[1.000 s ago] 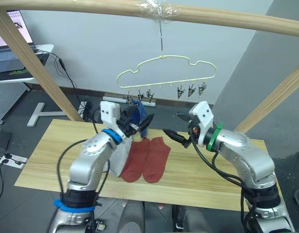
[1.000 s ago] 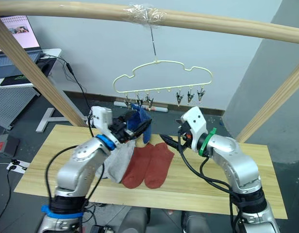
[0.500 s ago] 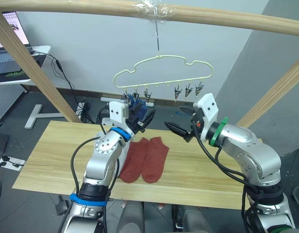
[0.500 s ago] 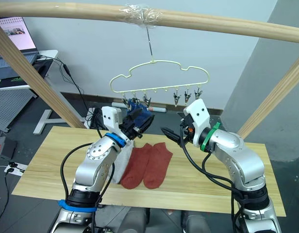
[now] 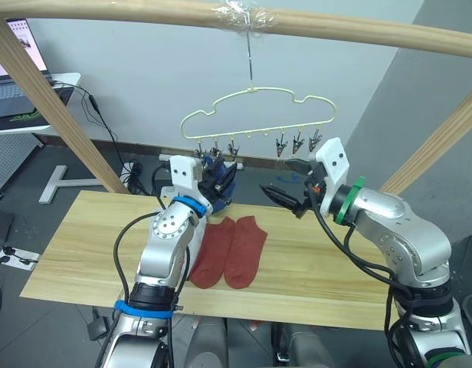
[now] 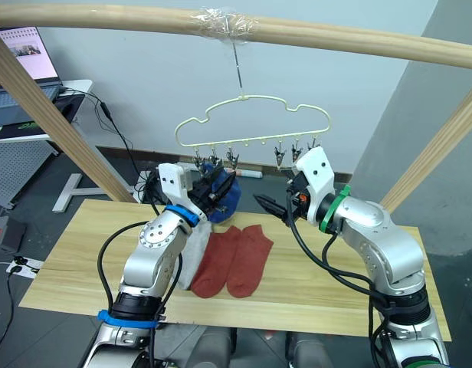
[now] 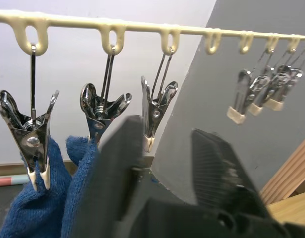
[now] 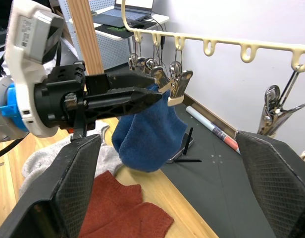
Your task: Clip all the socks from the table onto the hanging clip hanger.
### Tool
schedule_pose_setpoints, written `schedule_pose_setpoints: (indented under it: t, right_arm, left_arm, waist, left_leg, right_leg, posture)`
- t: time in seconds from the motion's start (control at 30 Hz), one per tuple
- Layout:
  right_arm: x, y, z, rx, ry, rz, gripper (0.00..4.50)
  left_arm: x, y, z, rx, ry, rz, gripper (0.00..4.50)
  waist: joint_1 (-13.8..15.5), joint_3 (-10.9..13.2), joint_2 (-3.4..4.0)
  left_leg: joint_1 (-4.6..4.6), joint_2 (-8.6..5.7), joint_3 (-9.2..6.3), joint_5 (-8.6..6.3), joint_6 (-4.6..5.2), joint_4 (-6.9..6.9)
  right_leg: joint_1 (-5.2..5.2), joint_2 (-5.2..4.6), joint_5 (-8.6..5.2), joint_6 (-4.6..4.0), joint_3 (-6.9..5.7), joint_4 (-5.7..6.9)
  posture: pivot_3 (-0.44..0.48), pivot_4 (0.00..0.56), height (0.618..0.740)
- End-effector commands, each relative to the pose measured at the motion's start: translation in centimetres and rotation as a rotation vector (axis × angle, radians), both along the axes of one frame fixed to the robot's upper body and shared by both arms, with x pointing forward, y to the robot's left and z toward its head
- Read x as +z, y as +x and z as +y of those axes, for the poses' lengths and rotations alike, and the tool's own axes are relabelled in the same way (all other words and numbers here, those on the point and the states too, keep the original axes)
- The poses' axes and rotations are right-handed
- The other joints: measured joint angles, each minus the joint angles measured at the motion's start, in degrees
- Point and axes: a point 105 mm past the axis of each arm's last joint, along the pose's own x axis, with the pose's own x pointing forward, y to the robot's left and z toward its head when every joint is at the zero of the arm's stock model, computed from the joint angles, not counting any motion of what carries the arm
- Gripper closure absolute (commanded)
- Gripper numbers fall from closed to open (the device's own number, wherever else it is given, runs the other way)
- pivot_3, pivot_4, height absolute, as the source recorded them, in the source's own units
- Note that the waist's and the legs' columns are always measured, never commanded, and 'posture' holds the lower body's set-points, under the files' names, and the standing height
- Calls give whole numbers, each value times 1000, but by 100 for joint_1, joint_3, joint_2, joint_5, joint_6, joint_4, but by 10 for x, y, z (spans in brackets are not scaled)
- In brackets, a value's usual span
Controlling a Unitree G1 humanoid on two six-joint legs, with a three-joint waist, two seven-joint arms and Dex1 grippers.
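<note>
At frame centre, two rust red socks lie flat on the table, a grey sock beside them. Above, the left gripper is closing beside the blue socks up at the left clips of the clip hanger. The right gripper, centre right, gapes wide, empty.

**Blue sock at the hanger clips, seen from the right wrist**

The right pincer stands wide open, its two black fingers well apart. Between them the left pincer reaches to the clip hanger, its tips at the cluster of metal clips. A blue sock hangs from there. On the counter below lie a grey sock and a rust red sock.
</note>
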Motion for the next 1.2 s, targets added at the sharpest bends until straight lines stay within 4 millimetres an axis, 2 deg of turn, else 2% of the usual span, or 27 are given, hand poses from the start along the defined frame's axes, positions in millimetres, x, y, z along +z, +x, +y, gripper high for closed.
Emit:
schedule_pose_setpoints:
  t: [0.03,0.27,0.5,0.6,0.7,1.0,1.2]
  right_arm:
    - [16,-2,-3,2,17,-58,0]
    - [20,-1,-2,3,17,-64,0]
    - [20,-1,-4,-4,17,-65,0]
    - [21,0,-4,-5,19,-65,0]
    - [21,0,-4,-8,19,-65,0]
    - [20,2,-6,-15,18,-62,0]
    - [21,2,-8,-26,18,-62,0]
  left_arm:
    - [13,1,-3,-2,-9,-53,3899]
    - [14,8,-5,28,-31,-48,3899]
    - [13,6,-4,28,-38,-47,3899]
    - [14,6,-2,41,-24,-58,3352]
    - [15,9,-1,64,-17,-63,2434]
    - [16,12,-4,62,-19,-66,2434]
    - [23,18,-9,76,-26,-96,2434]
  waist:
    - [0,0,0]
    - [1,0,0]
    - [1,0,0]
    - [1,0,0]
    - [1,0,0]
    - [2,0,0]
    - [1,0,-1]
  left_leg:
    - [0,0,-1,0,0,0]
    - [0,0,-1,0,0,6]
    - [0,0,-1,0,0,6]
    - [0,0,-2,0,0,6]
    - [0,0,-1,0,0,6]
    - [0,0,-1,0,0,7]
    - [0,0,-2,0,1,10]
  right_leg:
    - [0,0,0,0,-1,0]
    - [2,0,2,2,-1,2]
    - [2,0,9,-9,-1,2]
    - [2,0,9,-9,-1,3]
    - [2,0,9,-9,-1,3]
    - [2,0,9,-10,-1,3]
    - [3,0,10,-9,-1,4]
  posture:
    - [219,162,740]
    - [218,162,740]
    - [218,162,740]
    - [218,162,740]
    - [215,163,740]
    - [212,164,740]
    - [203,165,740]
